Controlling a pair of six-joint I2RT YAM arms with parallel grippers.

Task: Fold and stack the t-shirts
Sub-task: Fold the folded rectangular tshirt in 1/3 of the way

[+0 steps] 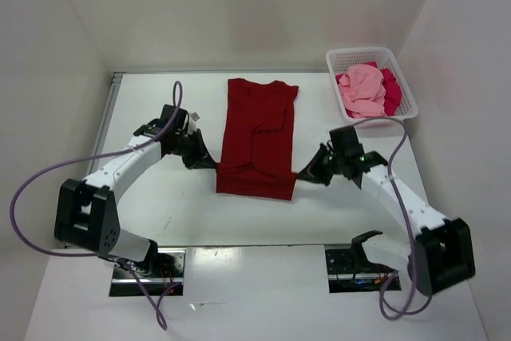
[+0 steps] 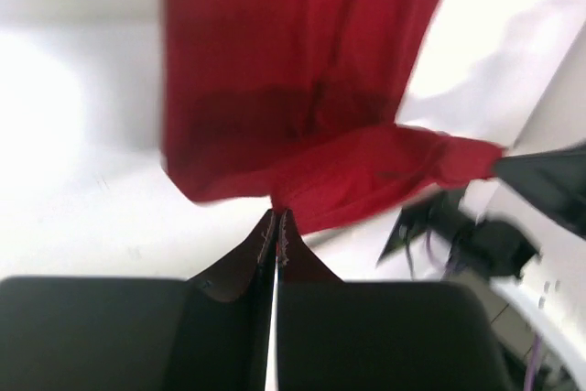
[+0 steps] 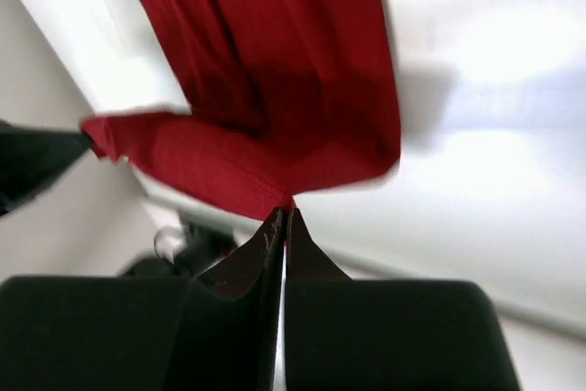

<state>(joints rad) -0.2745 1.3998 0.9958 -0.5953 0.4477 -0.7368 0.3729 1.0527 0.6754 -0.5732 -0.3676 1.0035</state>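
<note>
Left gripper (image 1: 214, 165) and right gripper (image 1: 299, 175) pinch dark red t-shirt (image 1: 255, 117) near-edge corners

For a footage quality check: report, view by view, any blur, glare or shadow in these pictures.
Top external: sharp and evenly lit, the dark red shirt crisp. Left wrist: shirt edges smeared, table blown out to white, left claw fairly sharp. Right wrist: equally blurred beyond the right claw, with a grey shadow on the table beside the shirt.
</note>
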